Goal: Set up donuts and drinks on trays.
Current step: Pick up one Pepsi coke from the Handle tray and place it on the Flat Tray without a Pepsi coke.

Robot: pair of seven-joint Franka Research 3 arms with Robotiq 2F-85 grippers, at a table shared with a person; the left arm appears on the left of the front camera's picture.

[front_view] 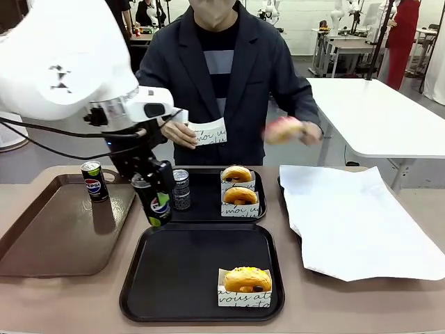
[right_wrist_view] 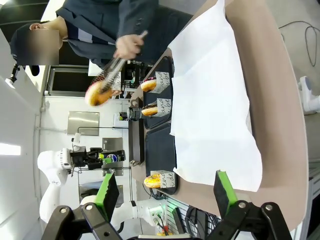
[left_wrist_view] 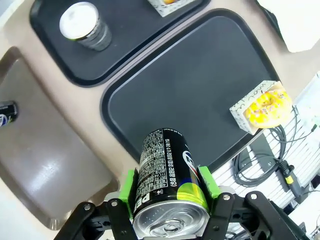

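My left gripper (front_view: 157,200) is shut on a black Pepsi can (front_view: 159,205) and holds it upright above the table, at the far left corner of the near black tray (front_view: 182,278). In the left wrist view its green pads (left_wrist_view: 131,187) clamp the can (left_wrist_view: 167,170). One sleeved donut (front_view: 246,280) with yellow icing lies at that tray's near right. The far black tray (front_view: 206,207) carries a can (front_view: 181,189) and two sleeved donuts (front_view: 237,174). My right gripper (right_wrist_view: 166,192) is open, off to the side of the white paper (right_wrist_view: 215,100).
A brown tray (front_view: 55,236) at the left holds another Pepsi can (front_view: 94,181). White paper (front_view: 354,223) covers the right of the table. Across the table, a person holds an empty paper sleeve (front_view: 208,132) in one hand and a donut (front_view: 284,129) in tongs.
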